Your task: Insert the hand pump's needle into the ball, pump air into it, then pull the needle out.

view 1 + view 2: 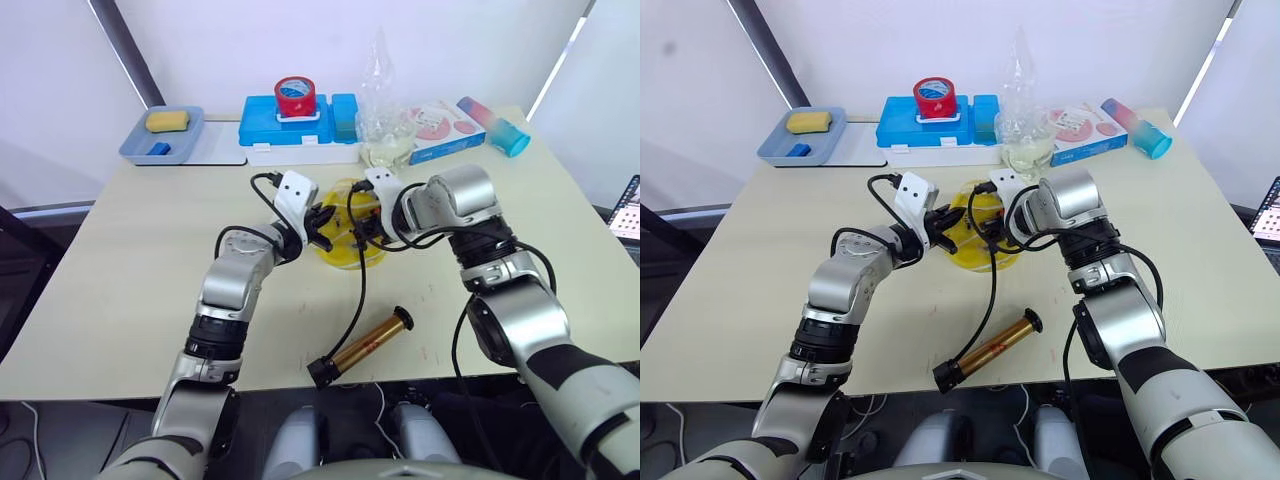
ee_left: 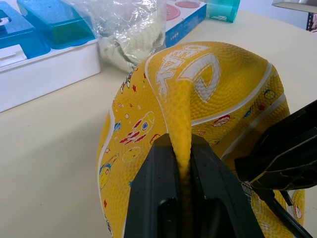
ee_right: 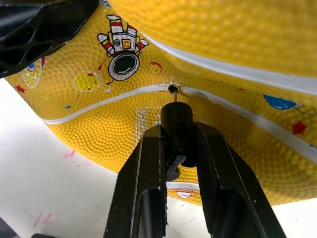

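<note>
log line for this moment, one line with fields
phase: needle insertion | left gripper: shut on ball fold | right gripper: shut on needle fitting, tip at valve hole | hand pump: lying on table

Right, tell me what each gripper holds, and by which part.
Left gripper pinches a raised fold of the sagging ball. Right gripper holds the needle by its black fitting, tip at the ball's valve hole.
</note>
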`<action>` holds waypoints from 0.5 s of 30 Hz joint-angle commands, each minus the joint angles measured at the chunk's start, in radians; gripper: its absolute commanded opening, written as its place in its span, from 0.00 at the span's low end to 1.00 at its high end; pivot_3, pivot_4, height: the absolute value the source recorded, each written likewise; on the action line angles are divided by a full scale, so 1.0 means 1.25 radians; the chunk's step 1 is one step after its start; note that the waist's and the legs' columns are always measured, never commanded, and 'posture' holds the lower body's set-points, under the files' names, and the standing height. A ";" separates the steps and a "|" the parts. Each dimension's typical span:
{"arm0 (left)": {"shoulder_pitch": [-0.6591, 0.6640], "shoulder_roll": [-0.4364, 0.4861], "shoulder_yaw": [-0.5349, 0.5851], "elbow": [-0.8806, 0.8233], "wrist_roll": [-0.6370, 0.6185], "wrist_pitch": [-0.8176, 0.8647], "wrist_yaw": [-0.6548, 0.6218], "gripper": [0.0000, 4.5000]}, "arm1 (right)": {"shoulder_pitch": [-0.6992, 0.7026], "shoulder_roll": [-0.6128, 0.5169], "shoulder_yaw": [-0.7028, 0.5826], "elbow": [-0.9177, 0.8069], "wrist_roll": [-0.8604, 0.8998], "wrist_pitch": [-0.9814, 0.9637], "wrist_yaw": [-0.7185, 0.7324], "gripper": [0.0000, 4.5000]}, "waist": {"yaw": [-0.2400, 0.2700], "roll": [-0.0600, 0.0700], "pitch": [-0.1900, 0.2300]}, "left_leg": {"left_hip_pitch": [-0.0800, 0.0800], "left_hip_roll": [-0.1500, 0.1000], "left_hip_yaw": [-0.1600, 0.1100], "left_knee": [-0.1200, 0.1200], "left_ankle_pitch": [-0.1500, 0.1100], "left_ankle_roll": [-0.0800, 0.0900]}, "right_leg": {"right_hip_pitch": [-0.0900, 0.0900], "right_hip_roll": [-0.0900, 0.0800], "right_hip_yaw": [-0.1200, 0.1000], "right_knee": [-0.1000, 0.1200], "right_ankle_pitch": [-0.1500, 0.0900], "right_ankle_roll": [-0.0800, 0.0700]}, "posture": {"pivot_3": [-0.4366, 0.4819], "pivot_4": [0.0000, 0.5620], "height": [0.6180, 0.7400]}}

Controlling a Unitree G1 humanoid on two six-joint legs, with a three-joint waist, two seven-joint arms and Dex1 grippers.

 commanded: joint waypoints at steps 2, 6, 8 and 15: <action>0.016 -0.039 -0.087 -0.024 -0.041 0.010 -0.077 0.01 | 0.003 0.017 0.064 -0.024 -0.009 -0.089 0.048 0.07 | 0.000 0.000 -0.002 | 0.000 0.000 0.000 0.000 0.000 0.000 | 0.000 -0.004 0.000 0.000 0.000 0.000 | 0.48 0.27 0.97; 0.019 -0.040 -0.087 -0.021 -0.040 0.007 -0.076 0.01 | 0.010 0.011 0.065 -0.029 -0.016 -0.099 0.065 0.07 | 0.000 -0.001 -0.002 | 0.000 0.000 0.000 -0.001 0.000 0.000 | 0.000 -0.005 -0.001 0.000 0.000 0.000 | 0.48 0.27 0.97; 0.019 -0.039 -0.085 -0.016 -0.038 0.004 -0.074 0.01 | 0.013 0.006 0.059 -0.034 -0.019 -0.098 0.069 0.07 | -0.001 0.000 -0.003 | 0.000 0.000 0.000 -0.001 0.000 0.000 | 0.000 -0.006 -0.001 0.000 0.000 -0.001 | 0.48 0.27 0.97; 0.015 -0.039 -0.069 0.013 -0.027 -0.015 -0.061 0.01 | 0.051 -0.045 0.045 -0.130 -0.010 -0.060 0.090 0.07 | 0.000 0.000 -0.002 | -0.001 -0.001 -0.003 -0.002 -0.002 -0.004 | -0.001 -0.010 -0.001 -0.001 0.000 -0.002 | 0.48 0.27 0.97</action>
